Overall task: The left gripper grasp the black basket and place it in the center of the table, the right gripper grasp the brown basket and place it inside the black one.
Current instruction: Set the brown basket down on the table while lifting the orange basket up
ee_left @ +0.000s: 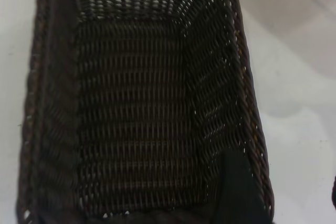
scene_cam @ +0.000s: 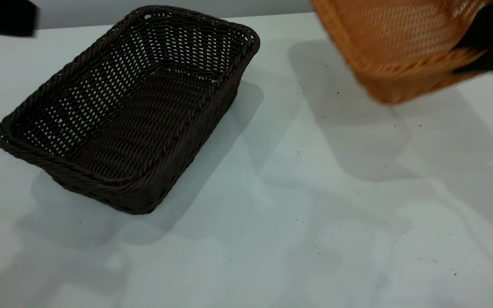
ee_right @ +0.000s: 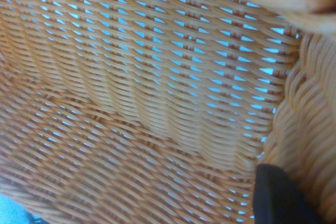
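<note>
Exterior view is showing the brown basket [scene_cam: 400, 47] hanging tilted above the table [scene_cam: 315, 205] at the far right, with the right gripper [scene_cam: 492, 42] clenching its rim. The black basket [scene_cam: 131, 107] is resting on the tabletop well apart to the left, its long axis running diagonally from near left to far centre, open side up. The carried basket is therefore needing to travel leftward and level out over that opening. The left gripper [ee_left: 236, 192] is held up above the black basket; its fingers' state cannot be judged.
</note>
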You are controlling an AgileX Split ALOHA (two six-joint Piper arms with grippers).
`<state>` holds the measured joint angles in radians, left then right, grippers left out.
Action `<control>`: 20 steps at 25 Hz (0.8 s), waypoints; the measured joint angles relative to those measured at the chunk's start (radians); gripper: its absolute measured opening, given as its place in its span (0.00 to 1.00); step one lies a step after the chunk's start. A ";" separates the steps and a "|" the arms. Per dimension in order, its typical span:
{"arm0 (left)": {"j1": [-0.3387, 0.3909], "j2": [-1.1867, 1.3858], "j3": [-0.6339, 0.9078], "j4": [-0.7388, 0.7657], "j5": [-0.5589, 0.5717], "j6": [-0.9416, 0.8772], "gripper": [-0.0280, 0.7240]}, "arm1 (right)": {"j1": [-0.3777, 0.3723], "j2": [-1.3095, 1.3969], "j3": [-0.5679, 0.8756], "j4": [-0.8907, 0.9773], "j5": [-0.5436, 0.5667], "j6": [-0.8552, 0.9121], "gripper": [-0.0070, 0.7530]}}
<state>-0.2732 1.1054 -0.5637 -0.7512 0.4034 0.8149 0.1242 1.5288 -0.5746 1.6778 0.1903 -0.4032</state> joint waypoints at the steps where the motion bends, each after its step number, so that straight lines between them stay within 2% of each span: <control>1: -0.017 0.024 0.000 -0.001 -0.025 -0.001 0.53 | -0.024 -0.021 -0.002 0.000 0.013 -0.030 0.15; 6: -0.110 0.140 -0.004 -0.005 -0.142 -0.016 0.53 | -0.140 -0.080 -0.045 -0.082 0.162 -0.183 0.15; 11: -0.236 0.257 -0.007 -0.006 -0.290 -0.090 0.53 | -0.225 -0.080 -0.135 -0.218 0.317 -0.209 0.15; 17: -0.358 0.407 -0.070 -0.018 -0.415 -0.116 0.53 | -0.236 -0.080 -0.266 -0.402 0.458 -0.189 0.15; 20: -0.380 0.474 -0.110 -0.068 -0.476 -0.118 0.53 | -0.236 -0.080 -0.318 -0.432 0.456 -0.184 0.15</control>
<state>-0.6536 1.5795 -0.6736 -0.8195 -0.0730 0.6969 -0.1115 1.4493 -0.8922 1.2461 0.6464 -0.5869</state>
